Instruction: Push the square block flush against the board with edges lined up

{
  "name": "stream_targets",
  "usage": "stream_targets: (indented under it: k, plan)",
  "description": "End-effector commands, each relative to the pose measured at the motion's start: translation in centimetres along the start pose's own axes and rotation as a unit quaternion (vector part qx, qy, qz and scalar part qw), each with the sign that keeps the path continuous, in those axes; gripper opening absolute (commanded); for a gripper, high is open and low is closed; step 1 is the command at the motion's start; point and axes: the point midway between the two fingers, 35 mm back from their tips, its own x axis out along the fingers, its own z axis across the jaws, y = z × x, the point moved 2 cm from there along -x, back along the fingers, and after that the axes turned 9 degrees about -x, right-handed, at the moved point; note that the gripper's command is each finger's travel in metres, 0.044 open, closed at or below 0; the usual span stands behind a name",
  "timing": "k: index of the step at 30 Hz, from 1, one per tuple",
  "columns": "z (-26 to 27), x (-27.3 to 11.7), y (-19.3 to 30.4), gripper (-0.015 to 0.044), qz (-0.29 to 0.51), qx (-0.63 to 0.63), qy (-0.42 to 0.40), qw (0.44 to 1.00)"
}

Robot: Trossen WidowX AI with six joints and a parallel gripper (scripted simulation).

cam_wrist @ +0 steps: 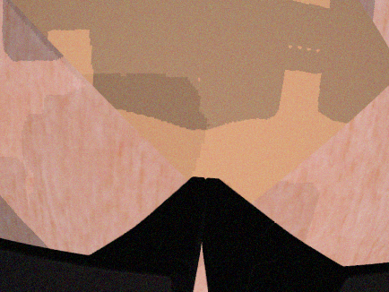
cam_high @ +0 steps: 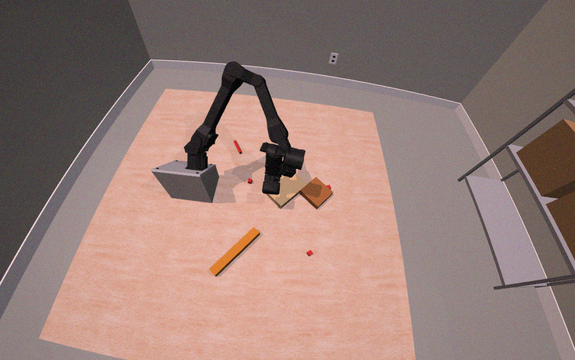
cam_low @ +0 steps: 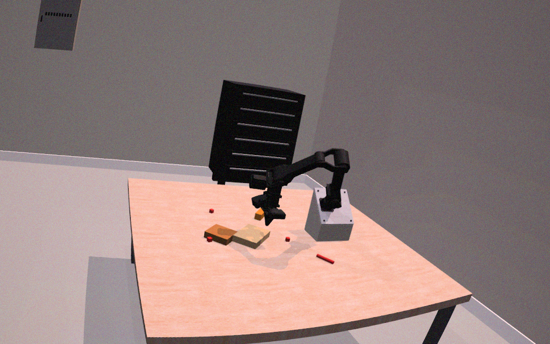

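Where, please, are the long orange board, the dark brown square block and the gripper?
long orange board [cam_high: 234, 251], top view, middle of its top face
dark brown square block [cam_high: 316, 191], top view, top face
gripper [cam_low: 269, 220], exterior view, closed fingertips

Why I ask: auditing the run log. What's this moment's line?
gripper: shut, empty | position: above tan block | tan block: side touching brown block | orange board: lying apart from both
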Motion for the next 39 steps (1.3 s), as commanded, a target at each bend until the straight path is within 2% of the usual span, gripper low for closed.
stream_targets:
  k: [1,10,20,28,30,33,39]
  plan:
    - [-1.5,0.0,0.2,0.0,0.002,-0.08,0.002,0.997]
    - [-4.2,0.0,1.0,0.0,0.002,-0.232,-0.001,0.973]
    - [-6.9,0.0,2.2,0.0,-0.002,-0.391,-0.006,0.92]
    - [-7.1,0.0,2.3,0.0,-0.002,-0.401,-0.007,0.916]
    - [-7.1,1.3,2.3,0.0,-0.002,-0.401,-0.007,0.916]
    - [-6.9,5.2,2.4,0.0,-0.003,-0.401,-0.008,0.916]
    - [-6.9,5.5,2.4,0.0,-0.003,-0.401,-0.008,0.916]
